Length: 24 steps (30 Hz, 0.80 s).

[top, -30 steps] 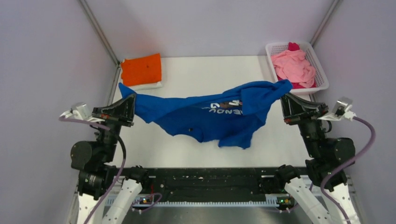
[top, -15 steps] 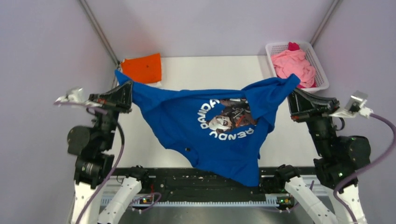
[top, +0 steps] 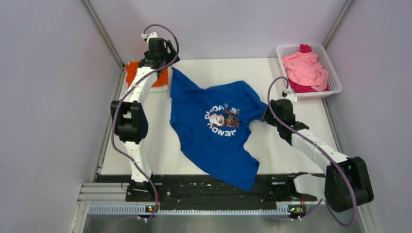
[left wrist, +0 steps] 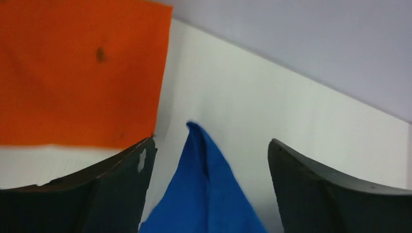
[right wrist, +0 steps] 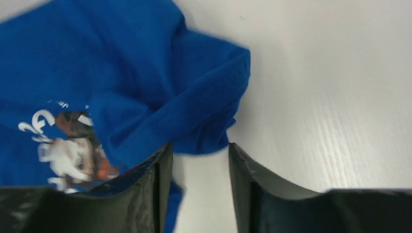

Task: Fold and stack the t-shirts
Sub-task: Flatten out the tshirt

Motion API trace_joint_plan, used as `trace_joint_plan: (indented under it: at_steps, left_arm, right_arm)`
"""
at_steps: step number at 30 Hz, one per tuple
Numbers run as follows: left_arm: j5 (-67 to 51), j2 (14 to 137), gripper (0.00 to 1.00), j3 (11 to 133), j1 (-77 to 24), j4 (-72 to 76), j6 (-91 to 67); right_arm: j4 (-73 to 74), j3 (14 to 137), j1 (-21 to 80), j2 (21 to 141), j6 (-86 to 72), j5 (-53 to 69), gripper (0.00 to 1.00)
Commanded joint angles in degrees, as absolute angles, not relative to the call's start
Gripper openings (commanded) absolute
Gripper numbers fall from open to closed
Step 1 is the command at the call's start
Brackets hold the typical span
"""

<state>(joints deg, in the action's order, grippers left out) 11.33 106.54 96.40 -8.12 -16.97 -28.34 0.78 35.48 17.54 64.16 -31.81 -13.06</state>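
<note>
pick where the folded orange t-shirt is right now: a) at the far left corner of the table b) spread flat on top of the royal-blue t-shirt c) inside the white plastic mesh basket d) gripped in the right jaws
A: the folded orange t-shirt lies at the far left corner of the white table, while the white plastic mesh basket at the far right holds only pink t-shirts.

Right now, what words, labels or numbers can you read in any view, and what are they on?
"ENDO": white letters, partial, on the lower arc of the round print on the blue t-shirt.
Upper arc of that print: starts "P", rest too creased and blurred to read.
Right wrist view: letters on the same print, too blurred.
Orange t-shirt: no text visible.
</note>
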Motion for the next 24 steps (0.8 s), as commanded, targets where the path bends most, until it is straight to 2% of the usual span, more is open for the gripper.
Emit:
trace_joint_plan:
  at_steps: [1,2,3,7,11,13,19,24]
  left_arm:
    - [0.62,122.38,0.98,122.89,-7.39,-30.41,-27.85]
    - [-1.66,123.97,0.99,124.25,-7.77,-30.42,-27.78]
    - [-2.24,124.37,0.99,123.88,-8.07,-29.66,-27.90]
    - [-4.71,117.47,0.99,112.48,-9.54,-22.76,-27.72]
    - [-5.31,107.06,0.99,98.23,-11.71,-20.08,-28.45]
    - [-5.91,101.44,0.99,86.84,-13.38,-17.83,-29.85]
    - [-16.38,87.94,0.99,55.93,-19.13,-1.16,-40.63]
    - [-18.89,87.20,0.99,48.43,-22.42,2.23,-44.27]
  right_arm:
    - [5.69,39.59,15.59,67.63,-34.51,-18.41,0.78]
    - [6.36,39.93,15.59,67.82,-34.23,-19.90,0.95]
    - [6.39,40.05,15.62,67.69,-33.94,-20.81,0.98]
    - [5.66,40.17,15.53,64.65,-32.46,-20.30,0.99]
    - [-1.54,37.06,15.60,60.85,-29.94,-10.31,0.99]
    - [-4.30,36.07,16.08,60.38,-29.81,-4.81,0.99]
    - [-3.82,38.16,23.00,63.98,-24.88,-5.11,0.99]
    - [-7.76,42.08,26.25,72.67,-22.50,0.85,0.99]
